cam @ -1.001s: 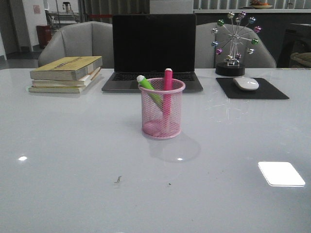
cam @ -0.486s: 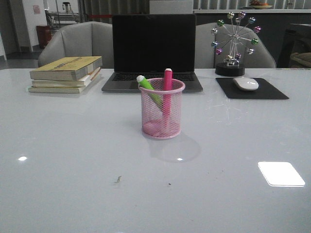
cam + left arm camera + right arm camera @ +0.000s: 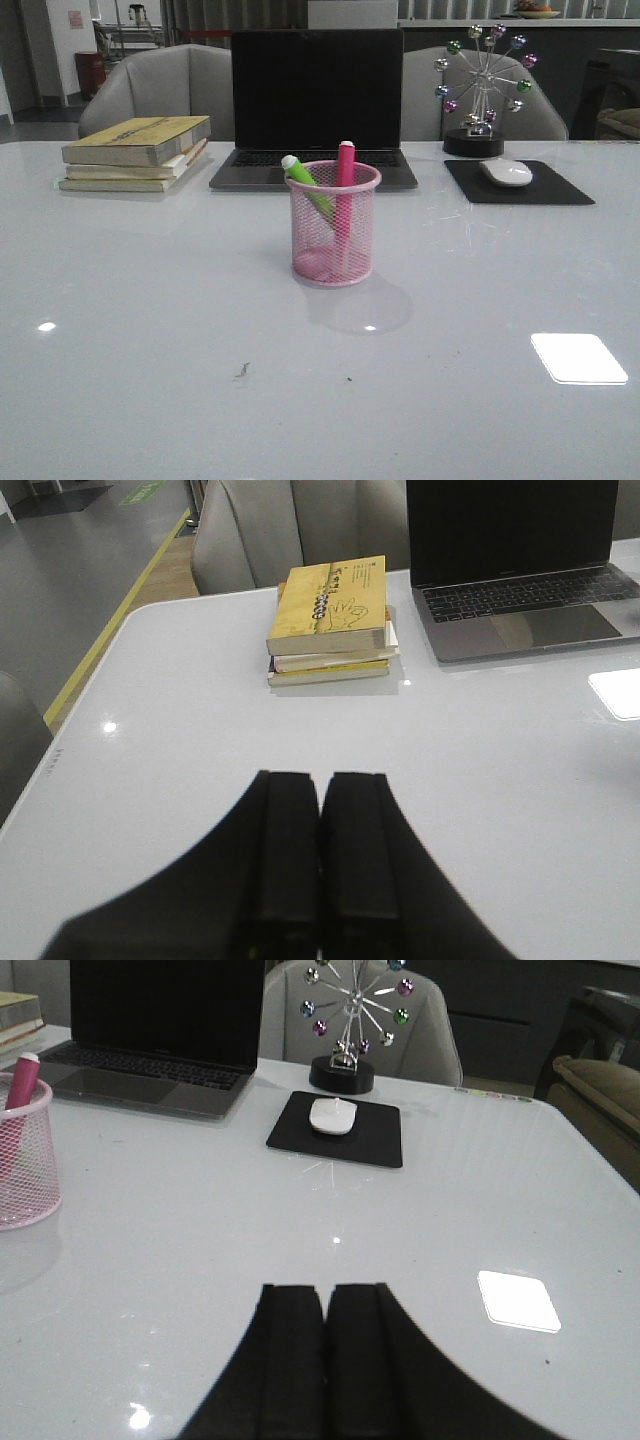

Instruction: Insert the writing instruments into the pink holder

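Pink holder at frame centre, green pen and pink pen standing inside; left gripper and right gripper closed, empty, well apart from it. Insertion appears complete: keep arms clear, leaving cup undisturbed

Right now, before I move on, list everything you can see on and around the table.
pink holder: 1, pink mesh, table centre
green pen: 1, lime, leaning in holder
pink pen: 1, hot pink, upright in holder
books: stack, yellowish, far left
laptop: 1, dark, open behind holder
mouse: 1, white, on mouse pad
mouse pad: 1, black, far right
wheel ornament: 1, coloured balls, behind pad
chairs: 2, grey, behind table
table: 1, glossy white
left gripper: shut, empty
right gripper: shut, empty
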Motion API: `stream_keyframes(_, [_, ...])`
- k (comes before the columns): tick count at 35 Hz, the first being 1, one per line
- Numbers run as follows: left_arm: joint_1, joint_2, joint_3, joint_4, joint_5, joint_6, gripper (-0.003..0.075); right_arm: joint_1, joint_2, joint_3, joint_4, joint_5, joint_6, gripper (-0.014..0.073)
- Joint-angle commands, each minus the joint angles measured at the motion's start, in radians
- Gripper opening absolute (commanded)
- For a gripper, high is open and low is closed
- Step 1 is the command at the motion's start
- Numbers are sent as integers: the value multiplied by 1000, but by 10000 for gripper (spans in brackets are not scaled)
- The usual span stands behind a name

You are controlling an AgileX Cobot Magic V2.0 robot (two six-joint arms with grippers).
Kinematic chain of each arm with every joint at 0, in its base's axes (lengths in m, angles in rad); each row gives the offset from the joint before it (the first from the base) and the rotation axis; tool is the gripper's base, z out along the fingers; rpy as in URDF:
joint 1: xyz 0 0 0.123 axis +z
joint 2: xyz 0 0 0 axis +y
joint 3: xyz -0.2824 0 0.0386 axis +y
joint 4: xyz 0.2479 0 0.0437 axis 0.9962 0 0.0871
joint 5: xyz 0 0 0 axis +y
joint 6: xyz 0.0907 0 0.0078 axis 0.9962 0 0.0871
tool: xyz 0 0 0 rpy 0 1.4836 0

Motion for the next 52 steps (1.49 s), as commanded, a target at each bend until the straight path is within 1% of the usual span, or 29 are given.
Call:
stream_keyframes(1, [2, 0, -31, 0, -80, -5, 94, -6, -35, -13, 5, -114, -2, 55])
stream_keyframes(5, [2, 0, -31, 0, -80, -5, 94, -6, -75, 4, 16, -106, -2, 55])
stream_keyframes(18, [2, 0, -31, 0, -81, -5, 94, -6, -72, 4, 17, -61, -2, 55])
stream_keyframes(52, [2, 0, -31, 0, -81, -5, 94, -6, -72, 4, 17, -61, -2, 55])
